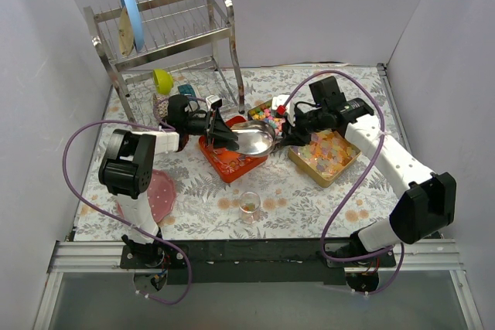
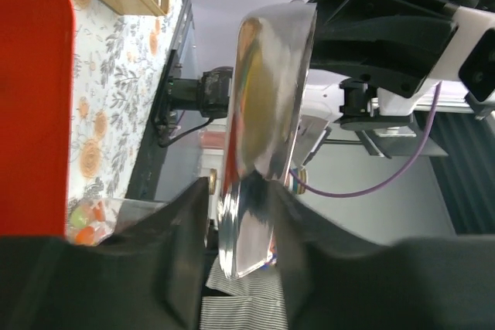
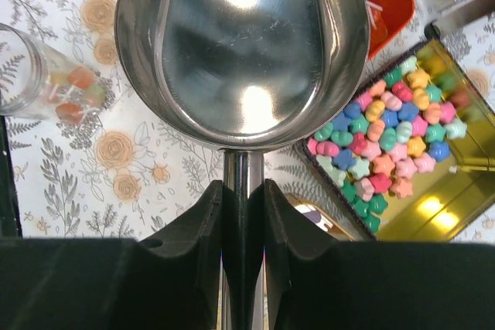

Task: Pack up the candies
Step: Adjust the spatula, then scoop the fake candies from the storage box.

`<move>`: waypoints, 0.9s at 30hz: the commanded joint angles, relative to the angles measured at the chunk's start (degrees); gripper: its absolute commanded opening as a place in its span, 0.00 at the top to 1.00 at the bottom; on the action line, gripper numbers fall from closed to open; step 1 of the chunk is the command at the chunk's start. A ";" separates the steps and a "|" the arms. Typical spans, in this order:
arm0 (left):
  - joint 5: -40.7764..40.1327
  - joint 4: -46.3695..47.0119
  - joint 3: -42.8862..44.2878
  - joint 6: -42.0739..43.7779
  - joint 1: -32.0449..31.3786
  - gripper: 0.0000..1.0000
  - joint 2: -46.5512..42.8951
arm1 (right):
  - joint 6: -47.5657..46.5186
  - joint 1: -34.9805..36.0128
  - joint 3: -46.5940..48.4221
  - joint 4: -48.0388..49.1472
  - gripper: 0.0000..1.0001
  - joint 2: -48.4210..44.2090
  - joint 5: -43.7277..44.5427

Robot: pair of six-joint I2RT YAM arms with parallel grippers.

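A steel scoop [image 1: 255, 138] hangs level over the red tray [image 1: 224, 164], its bowl empty in the right wrist view [image 3: 244, 44]. My right gripper [image 1: 285, 135] is shut on the scoop's handle [image 3: 244, 206]. My left gripper [image 1: 228, 135] is letting go of the scoop's front lip [image 2: 244, 222]. Pastel star and round candies [image 3: 394, 129] fill a gold box [image 1: 263, 113] behind the scoop. Clear-wrapped colourful candies [image 1: 329, 152] lie in a gold box on the right. A small glass jar [image 1: 249, 205] holds a few orange and green candies [image 3: 73, 90].
A metal dish rack [image 1: 166, 28] with a blue plate [image 1: 130, 13] stands at the back left, a yellow cup [image 1: 162, 80] below it. A pink plate [image 1: 161, 195] lies by the left arm. White walls close in both sides.
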 commanded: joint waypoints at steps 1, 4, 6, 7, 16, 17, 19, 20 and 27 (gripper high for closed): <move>-1.64 -12.02 3.59 10.33 1.11 0.52 -1.64 | -1.72 -2.04 5.19 -4.38 0.99 0.01 4.20; -3.31 -18.79 4.91 16.84 1.11 0.46 -1.46 | -7.34 -5.82 10.11 -11.07 0.99 0.97 6.57; -4.89 -22.66 5.61 21.31 1.11 0.46 -1.38 | -12.50 -8.27 13.28 -17.84 0.99 1.50 8.68; -5.33 -24.42 6.57 23.16 1.02 0.46 -1.03 | -14.02 -9.15 13.99 -19.51 0.99 1.77 10.43; -6.83 -28.83 7.99 29.41 0.76 0.47 0.03 | -31.06 -15.05 15.23 -32.88 0.99 2.21 29.84; -7.00 -28.83 7.64 29.68 0.58 0.47 -0.32 | -32.13 -15.14 15.05 -32.88 0.99 2.21 31.61; -7.18 -28.83 7.29 30.30 0.23 0.47 -0.76 | -33.36 -15.32 15.57 -32.88 0.99 2.99 35.82; -7.18 -28.92 7.11 30.74 0.05 0.47 -1.02 | -34.06 -15.40 15.92 -32.97 0.99 3.44 36.89; -7.53 -28.83 3.87 32.67 -0.03 0.47 -4.45 | -39.16 -16.63 17.86 -32.88 0.99 5.46 45.51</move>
